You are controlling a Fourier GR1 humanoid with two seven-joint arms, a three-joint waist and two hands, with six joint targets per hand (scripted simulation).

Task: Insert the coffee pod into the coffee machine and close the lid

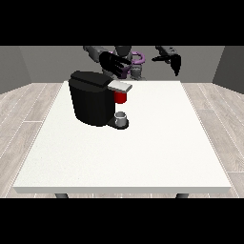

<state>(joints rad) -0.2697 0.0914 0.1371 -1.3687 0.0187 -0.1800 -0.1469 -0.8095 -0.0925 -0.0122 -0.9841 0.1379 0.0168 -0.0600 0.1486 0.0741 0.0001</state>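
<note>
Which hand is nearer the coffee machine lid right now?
Right. The hand at the view's left hovers just behind the silver lid; the hand at the view's right hangs well off to the side.

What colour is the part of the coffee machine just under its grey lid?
Red. In the front view, the red part sits directly below the grey lid of the black coffee machine.

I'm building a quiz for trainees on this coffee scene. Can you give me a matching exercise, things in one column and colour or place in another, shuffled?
Things:
1. coffee machine
2. lid
3. cup
4. hand at the view's right

Descriptions:
A. grey, under the machine's spout
B. raised in the air, away from the machine
C. black, on the table's left part
D. light grey slab, above a red part

Pairs: 1-C, 2-D, 3-A, 4-B
</note>
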